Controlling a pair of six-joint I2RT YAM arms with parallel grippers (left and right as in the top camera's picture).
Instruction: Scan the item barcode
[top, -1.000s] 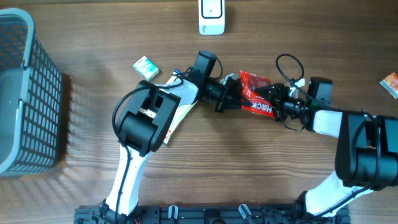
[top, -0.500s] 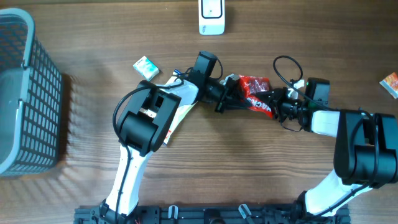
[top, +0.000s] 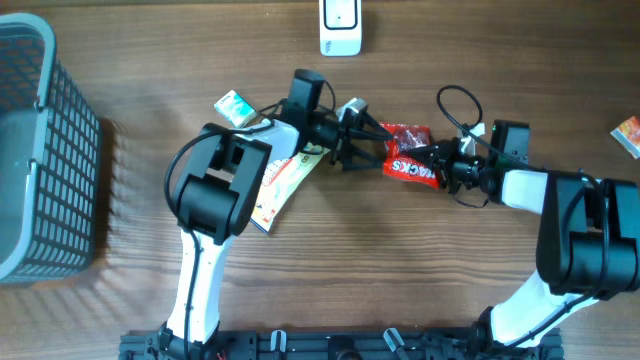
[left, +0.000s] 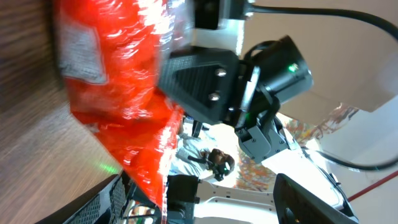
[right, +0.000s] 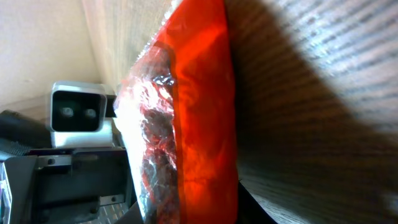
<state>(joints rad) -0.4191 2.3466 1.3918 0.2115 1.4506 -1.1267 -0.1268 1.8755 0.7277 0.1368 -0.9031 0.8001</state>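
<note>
We see a brown wooden table (top: 400, 260) with long grain. A grey mesh basket (top: 70, 180) stands at its left edge and a white scanner (top: 340, 28) at its far edge. A small green box (top: 233, 107) lies near the left arm, a flat packet (top: 275, 185) lies partly under this arm, and a small orange item (top: 628, 135) lies at the right edge.

The red packet (top: 408, 160) is near the middle of the table, between the 2 arms and well apart from the scanner. The right gripper (top: 432, 160) is closed on its right end. The left gripper (top: 368, 143) stands just beside its left end with the jaws spread and grips nothing.

Only the overhead view shows the table as a whole. The left wrist view shows what it cannot: the shiny foil of the packet from close, one of the right gripper's black fingers (left: 202, 81) pressed on it, and behind them a bright room with blurred clutter. The right wrist view shows the packet's red side and its clear crinkled side, a pale wall, and a white box (right: 78, 112) with 2 dark lenses beyond the packet.
</note>
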